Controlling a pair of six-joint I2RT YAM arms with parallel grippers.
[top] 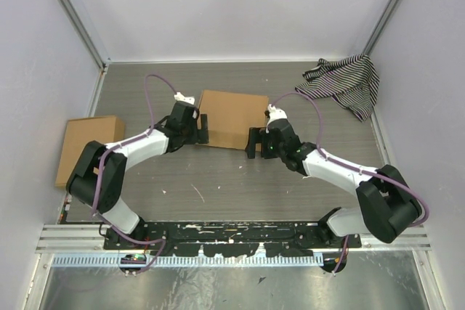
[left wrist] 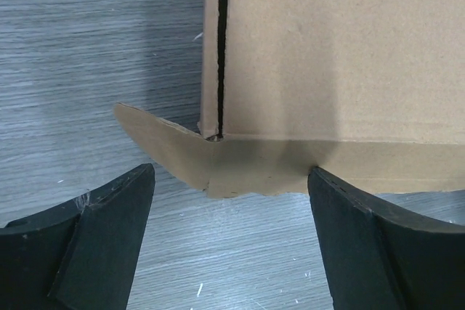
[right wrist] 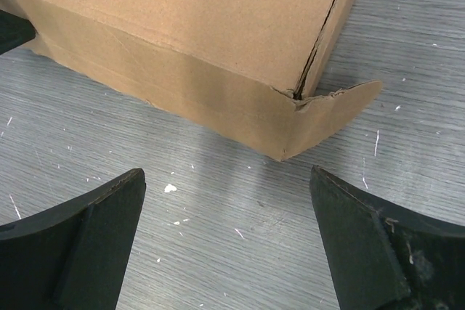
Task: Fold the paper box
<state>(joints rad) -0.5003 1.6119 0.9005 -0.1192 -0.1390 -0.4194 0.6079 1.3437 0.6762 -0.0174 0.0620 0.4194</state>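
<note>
The paper box is plain brown cardboard and lies closed and shallow at the middle of the table. My left gripper is open at its left edge. In the left wrist view the box fills the top right, and a pointed side flap sticks out at its corner between the open fingers of the left gripper. My right gripper is open at the box's near right corner. In the right wrist view the box shows a corner flap sticking out, ahead of the empty right gripper.
A narrower brown cardboard piece lies flat at the left side of the table. A black-and-white striped cloth is bunched in the back right corner. Walls close the table on three sides.
</note>
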